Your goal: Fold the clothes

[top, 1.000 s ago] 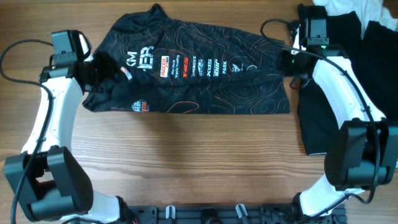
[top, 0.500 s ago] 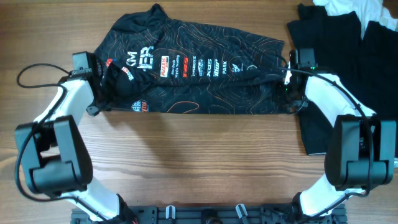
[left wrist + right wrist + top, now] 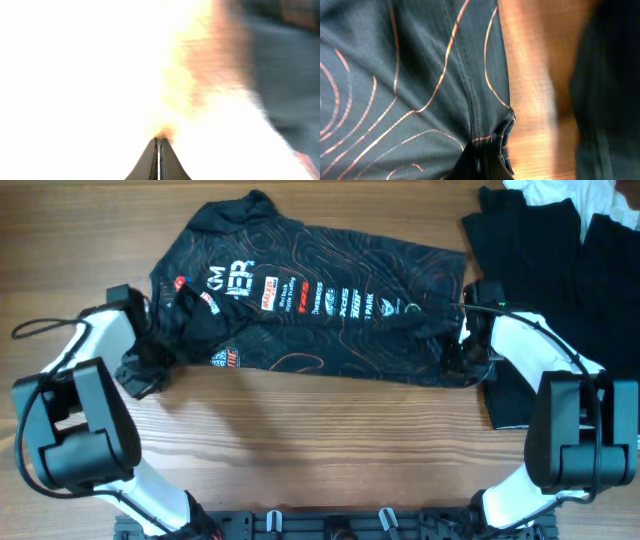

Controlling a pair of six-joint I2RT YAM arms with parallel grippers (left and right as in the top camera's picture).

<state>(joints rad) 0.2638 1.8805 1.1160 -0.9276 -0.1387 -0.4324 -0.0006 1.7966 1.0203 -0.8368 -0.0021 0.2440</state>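
- black T-shirt (image 3: 320,310) is spread across the table (image 3: 330,440), print up, with more dark clothes (image 3: 530,240) far right
- right fingers (image 3: 470,167) are clamped on its hem corner
- left fingers (image 3: 150,162) look pressed together at the sleeve end, but glare hides any cloth
- I'd guess it's the first fold setup: next, finish pulling the edge toward me and let go

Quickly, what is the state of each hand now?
Left hand: closed; whether it holds anything cannot be told.
Right hand: closed on the T-shirt edge.
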